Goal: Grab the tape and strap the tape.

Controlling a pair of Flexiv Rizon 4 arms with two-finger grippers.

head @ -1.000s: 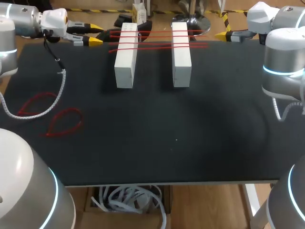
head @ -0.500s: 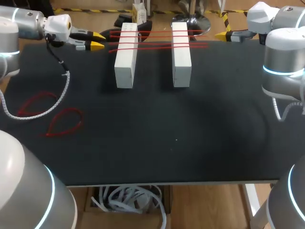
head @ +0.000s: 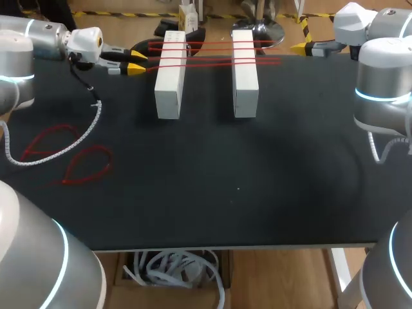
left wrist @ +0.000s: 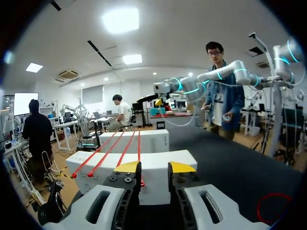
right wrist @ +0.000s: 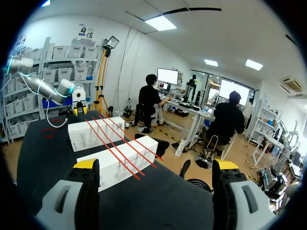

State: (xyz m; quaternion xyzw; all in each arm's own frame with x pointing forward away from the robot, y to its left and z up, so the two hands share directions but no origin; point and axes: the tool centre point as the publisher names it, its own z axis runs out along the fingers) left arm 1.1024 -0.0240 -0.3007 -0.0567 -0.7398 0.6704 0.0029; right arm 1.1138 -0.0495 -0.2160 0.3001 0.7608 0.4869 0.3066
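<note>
Two white boxes (head: 170,77) (head: 244,74) lie side by side at the back of the black table (head: 238,187). Four red straps (head: 212,54) run across both boxes. My left gripper (head: 137,62) sits at the straps' left ends, just left of the left box. In the left wrist view its fingers (left wrist: 127,167) stand a little apart, open, and one strap end (left wrist: 141,181) lies between them against one finger. My right gripper (head: 301,47) hovers at the back right, wide open (right wrist: 156,165) and holding nothing, with the boxes (right wrist: 120,163) ahead of it.
Two loose red strap loops (head: 46,141) (head: 87,164) lie on the table's left side. The left arm's white coiled cable (head: 61,149) hangs down over them. The back edge of the table runs just behind the boxes.
My left gripper has moved right and slightly nearer, up to the strap ends beside the left box. The right arm has stayed still.
</note>
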